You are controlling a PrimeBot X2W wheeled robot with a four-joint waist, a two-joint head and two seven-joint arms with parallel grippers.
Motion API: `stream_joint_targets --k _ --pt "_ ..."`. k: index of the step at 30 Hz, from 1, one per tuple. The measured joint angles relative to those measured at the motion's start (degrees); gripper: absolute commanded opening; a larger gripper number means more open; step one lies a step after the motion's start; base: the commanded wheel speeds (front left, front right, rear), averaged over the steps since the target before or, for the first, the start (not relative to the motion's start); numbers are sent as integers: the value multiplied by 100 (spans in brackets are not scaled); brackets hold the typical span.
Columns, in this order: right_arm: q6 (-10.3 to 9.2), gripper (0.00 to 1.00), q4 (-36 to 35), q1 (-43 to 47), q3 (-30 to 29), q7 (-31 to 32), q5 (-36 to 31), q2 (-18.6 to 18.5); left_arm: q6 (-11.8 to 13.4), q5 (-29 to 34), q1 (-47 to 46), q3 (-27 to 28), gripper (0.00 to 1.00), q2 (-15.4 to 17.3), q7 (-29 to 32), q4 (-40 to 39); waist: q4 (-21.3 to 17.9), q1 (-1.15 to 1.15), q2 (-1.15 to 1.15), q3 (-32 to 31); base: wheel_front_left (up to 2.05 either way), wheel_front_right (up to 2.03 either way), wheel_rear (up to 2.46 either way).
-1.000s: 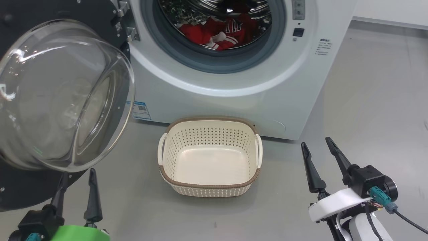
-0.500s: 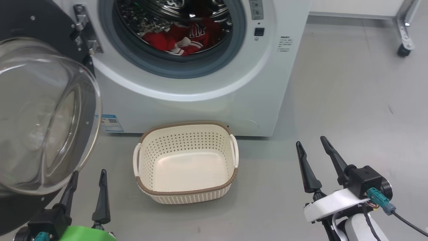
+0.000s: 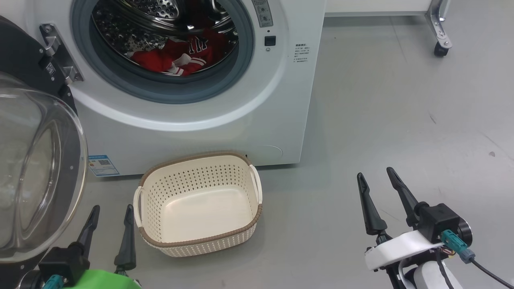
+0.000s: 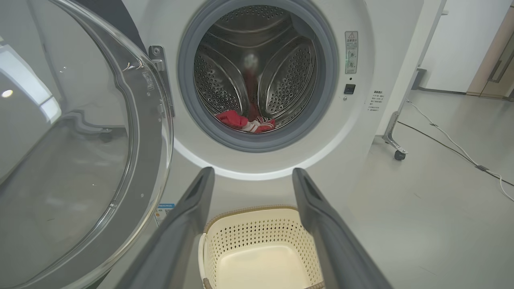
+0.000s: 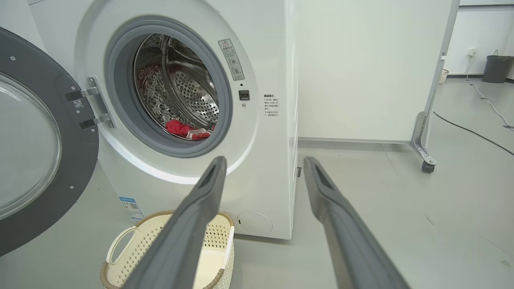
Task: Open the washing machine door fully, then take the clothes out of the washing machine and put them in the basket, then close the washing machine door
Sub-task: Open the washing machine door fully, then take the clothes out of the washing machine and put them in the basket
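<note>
Reads as a lab or test bay. Front-loading washing machine (image 5: 265,136) stands free on a bare grey floor (image 3: 401,120). Just behind it is a white partition panel (image 5: 361,72) on a metal leg with a castor (image 5: 427,167). Loose cable (image 5: 474,132) crosses the floor, and a dark bin (image 5: 497,68) sits by the far wall.

One washing machine (image 3: 192,120) stands far left, with one washing machine door (image 3: 36,172) on two hinge brackets (image 3: 60,52). One basket (image 3: 200,241) has two white handles (image 3: 255,182). The clothes (image 3: 172,56) form one red heap; how many garments cannot be told. One left gripper (image 3: 112,209) and one right gripper (image 3: 374,173) are near, two fingers each. One caster wheel (image 3: 440,50) is far right.
</note>
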Motion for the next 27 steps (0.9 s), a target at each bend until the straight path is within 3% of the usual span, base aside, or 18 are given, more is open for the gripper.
stream_joint_targets --k 9,27 --pt "-97 100 -64 136 -24 0 9 3 1 87 4 -60 100 0 133 -29 -133 0 0 -39 0 0 0" --pt "-104 100 -143 137 12 0 49 4 105 142 68 -74 100 1 229 -89 -134 0 0 12 0 0 0"
